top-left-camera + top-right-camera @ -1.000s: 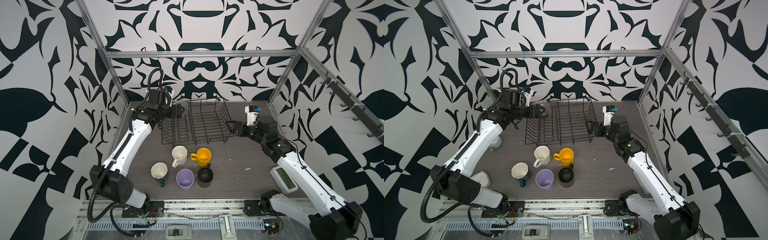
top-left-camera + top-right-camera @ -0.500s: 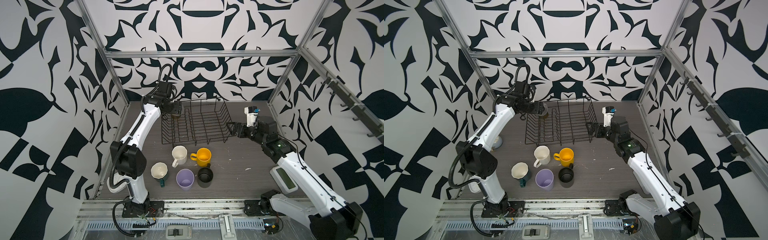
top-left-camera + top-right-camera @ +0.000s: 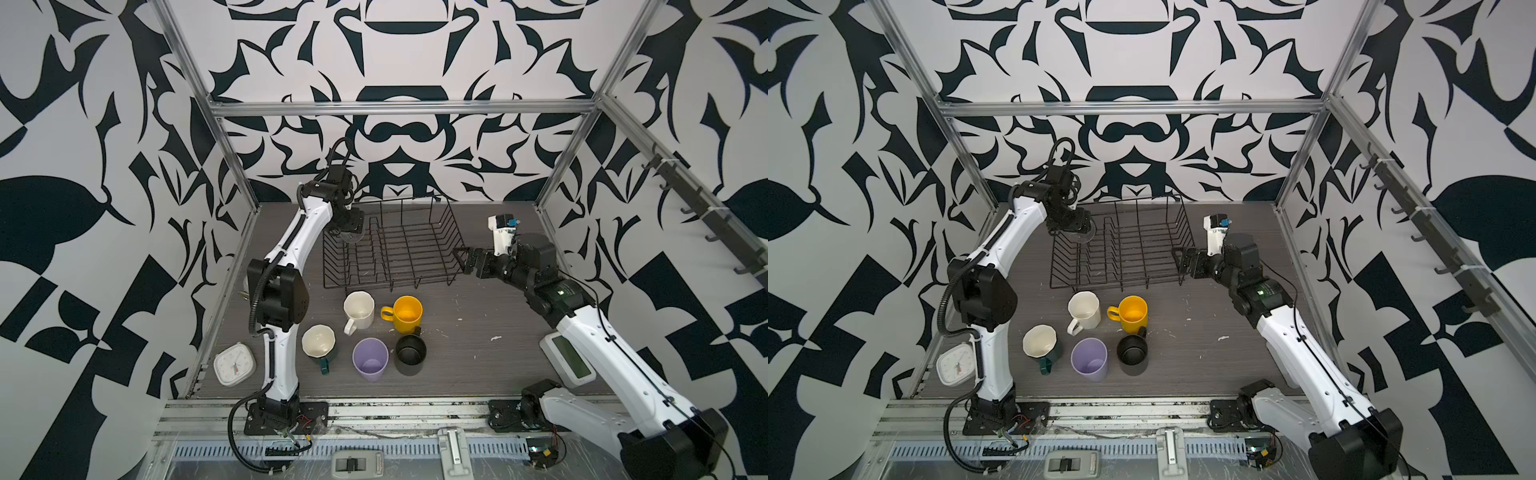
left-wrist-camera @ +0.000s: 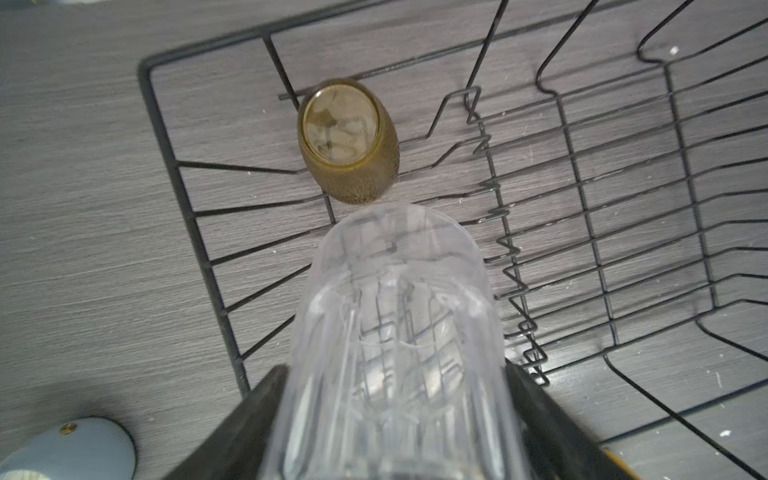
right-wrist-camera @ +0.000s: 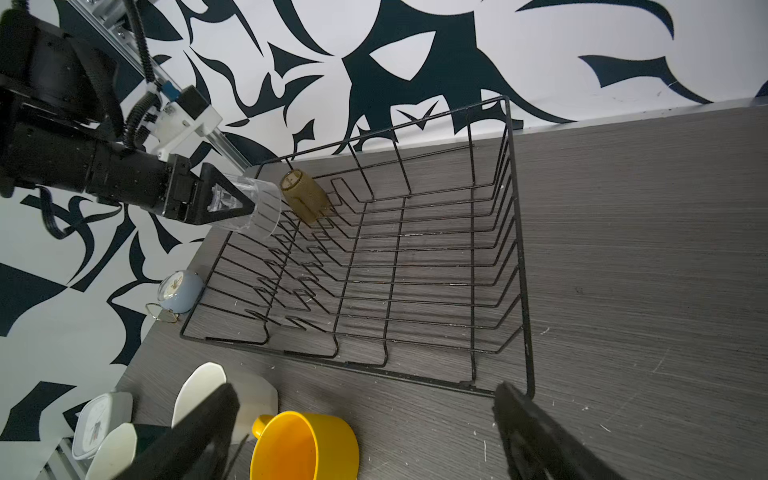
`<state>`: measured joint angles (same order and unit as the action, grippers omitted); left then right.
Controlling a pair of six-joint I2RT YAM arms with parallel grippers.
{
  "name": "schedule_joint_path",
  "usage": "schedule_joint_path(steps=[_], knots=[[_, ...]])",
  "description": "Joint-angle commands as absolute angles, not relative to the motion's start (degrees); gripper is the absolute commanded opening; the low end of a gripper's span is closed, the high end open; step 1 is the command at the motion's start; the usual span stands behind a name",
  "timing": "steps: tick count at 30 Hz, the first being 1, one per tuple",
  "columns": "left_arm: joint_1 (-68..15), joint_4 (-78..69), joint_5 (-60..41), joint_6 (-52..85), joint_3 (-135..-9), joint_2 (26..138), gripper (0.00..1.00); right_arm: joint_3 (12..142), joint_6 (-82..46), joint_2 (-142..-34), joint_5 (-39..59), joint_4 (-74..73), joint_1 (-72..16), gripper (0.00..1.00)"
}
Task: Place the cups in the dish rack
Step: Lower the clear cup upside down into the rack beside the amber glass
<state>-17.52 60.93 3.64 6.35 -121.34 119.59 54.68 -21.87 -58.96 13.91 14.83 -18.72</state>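
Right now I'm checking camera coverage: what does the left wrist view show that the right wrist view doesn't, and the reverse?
Only the left wrist view: a look down through the clear tumbler at the dish rack wires. Only the right wrist view: the cream mug, the square clock, the open right gripper. Both: the left gripper holding that tumbler, the amber tumbler, the rack.

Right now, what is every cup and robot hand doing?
clear cup: gripped, above rack
brown cup: upside down in rack
white mug: upright
yellow mug: upright
green mug: upright
purple cup: upright
black mug: upright
left gripper: jaws shut on clear cup
right gripper: jaws open, empty
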Motion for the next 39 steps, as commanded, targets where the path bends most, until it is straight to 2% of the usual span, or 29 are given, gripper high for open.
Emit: schedule_joint_path(steps=[1, 31, 39], knots=[[-17.2, 65.8, 3.8, 5.5, -124.5, 121.0, 0.0, 55.2, -20.9, -58.9, 14.8, 13.8, -18.4, 0.98], [-15.7, 67.9, 3.4, 5.5, -129.7, 131.7, 0.0, 53.5, -21.5, -57.9, 16.0, 13.7, -18.3, 0.98], [-15.4, 67.7, 3.8, 6.0, -129.4, 131.3, 0.0, 53.4, -22.0, -58.3, 16.5, 13.4, -18.3, 0.98]])
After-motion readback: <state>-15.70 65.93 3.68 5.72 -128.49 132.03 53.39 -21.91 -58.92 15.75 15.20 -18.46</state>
